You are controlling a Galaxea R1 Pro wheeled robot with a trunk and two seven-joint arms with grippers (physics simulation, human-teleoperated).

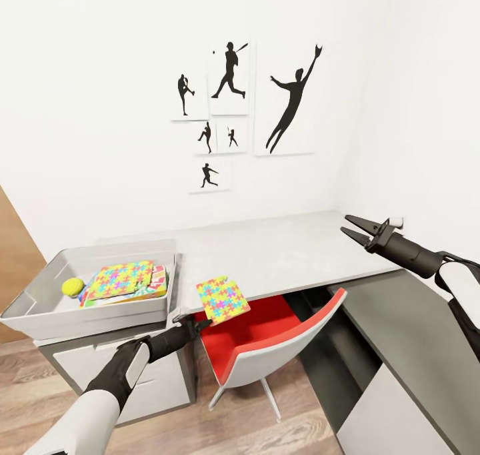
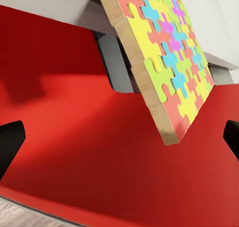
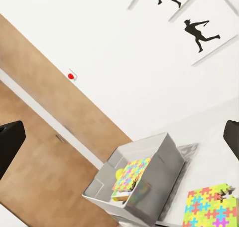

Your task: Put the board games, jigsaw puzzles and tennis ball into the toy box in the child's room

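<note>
The grey toy box (image 1: 40, 308) stands at the table's left end. In it lie the tennis ball (image 1: 72, 286), one jigsaw puzzle (image 1: 123, 278) and board games (image 1: 157, 283) under that puzzle. The second jigsaw puzzle (image 1: 223, 299) tilts over the table's front edge above the red chair (image 1: 267, 328). My left gripper (image 1: 190, 322) is open just below and left of this puzzle; in the left wrist view its fingertips (image 2: 10, 142) stand wide apart, with the puzzle (image 2: 169, 62) ahead between them. My right gripper (image 1: 357, 231) hovers open over the table's right end.
The grey table (image 1: 287, 251) runs along the white wall with framed silhouettes (image 1: 293, 101). Drawers (image 1: 160, 381) sit under the toy box. A darker desk section (image 1: 407, 335) extends at the right. The right wrist view takes in the toy box (image 3: 149, 174), the puzzle (image 3: 206, 207) and a wooden door (image 3: 45, 152).
</note>
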